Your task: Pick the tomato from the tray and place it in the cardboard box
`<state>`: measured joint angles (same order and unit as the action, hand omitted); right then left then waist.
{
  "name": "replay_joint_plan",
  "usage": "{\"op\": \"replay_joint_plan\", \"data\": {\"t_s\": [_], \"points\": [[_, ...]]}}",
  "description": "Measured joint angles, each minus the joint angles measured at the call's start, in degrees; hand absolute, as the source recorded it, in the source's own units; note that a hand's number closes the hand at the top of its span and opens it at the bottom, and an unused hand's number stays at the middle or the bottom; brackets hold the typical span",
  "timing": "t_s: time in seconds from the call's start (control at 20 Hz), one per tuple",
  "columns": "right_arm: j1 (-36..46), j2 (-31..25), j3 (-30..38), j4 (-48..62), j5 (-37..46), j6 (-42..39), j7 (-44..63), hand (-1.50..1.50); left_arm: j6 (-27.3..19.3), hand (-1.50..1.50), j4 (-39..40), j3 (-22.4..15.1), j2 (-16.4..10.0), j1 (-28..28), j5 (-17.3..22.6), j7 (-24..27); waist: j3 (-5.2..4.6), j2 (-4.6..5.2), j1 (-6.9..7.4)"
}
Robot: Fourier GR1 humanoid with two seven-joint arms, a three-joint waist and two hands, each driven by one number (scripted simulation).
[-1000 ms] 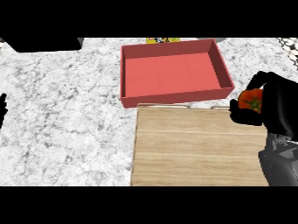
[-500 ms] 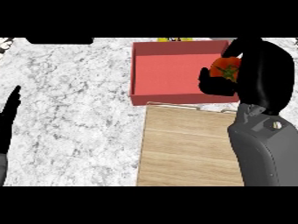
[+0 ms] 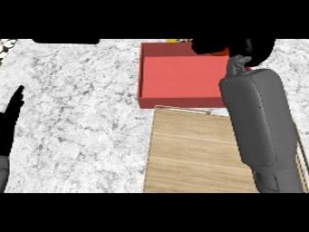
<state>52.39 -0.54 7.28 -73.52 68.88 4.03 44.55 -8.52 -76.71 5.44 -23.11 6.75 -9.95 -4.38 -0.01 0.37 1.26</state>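
I see only an orange-red sliver of the tomato [image 3: 218,52], tucked in my right hand [image 3: 240,46]. The hand's black fingers curl around it, and the view's upper edge cuts off most of the hand, so I cannot make out the rest of the grip. Hand and tomato sit at the far right corner of the red box [image 3: 183,77]; I cannot tell whether the tomato touches its floor. The box floor shows plain red to the hand's left, while my forearm [image 3: 257,118] hides its right wall. Behind the hand, toward me, the forearm crosses the right side of the wooden tray [image 3: 190,154], hiding that strip. Just left of the hand, something yellow [image 3: 176,41] peeks out past the box, too cut off to name. Far to the left, my left hand [image 3: 4,131] rests at the edge, fingers straight.
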Motion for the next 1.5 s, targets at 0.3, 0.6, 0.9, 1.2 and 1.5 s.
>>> {"op": "replay_joint_plan", "data": {"t_s": [0.3, 0.6, 0.9, 1.2, 1.5], "points": [[8.4, -2.8, 6.1, 18.9, -3.5, 8.4, -5.1, 1.50, 1.0, 0.00, 0.8, 0.5, -0.2, 1.5, -0.2, -0.1, 0.01, 0.25, 0.51], [13.8, -5.9, 9.9, 35.8, -3.5, 16.2, -7.8, 1.50, 1.6, 0.00, -0.3, 0.2, 0.0, 0.8, -0.4, 0.4, 0.00, 0.68, 1.67], [15.4, -6.9, 15.7, 45.8, -7.7, 23.0, -10.1, -1.50, 1.3, 0.00, 0.3, -0.3, 1.0, 1.7, -1.1, 0.9, 0.06, 1.26, 2.49], [16.9, -7.4, 18.8, 51.6, -10.8, 28.6, -16.2, -1.50, 1.1, 0.00, 0.0, -0.6, 1.6, 2.4, -1.6, 0.2, 0.08, 1.28, 2.71], [17.8, -7.9, 20.7, 51.9, -13.0, 36.6, -23.2, -1.50, 0.8, 0.00, 0.8, -0.7, 2.1, 3.0, -2.2, 0.2, 0.18, 1.26, 2.51]]}}
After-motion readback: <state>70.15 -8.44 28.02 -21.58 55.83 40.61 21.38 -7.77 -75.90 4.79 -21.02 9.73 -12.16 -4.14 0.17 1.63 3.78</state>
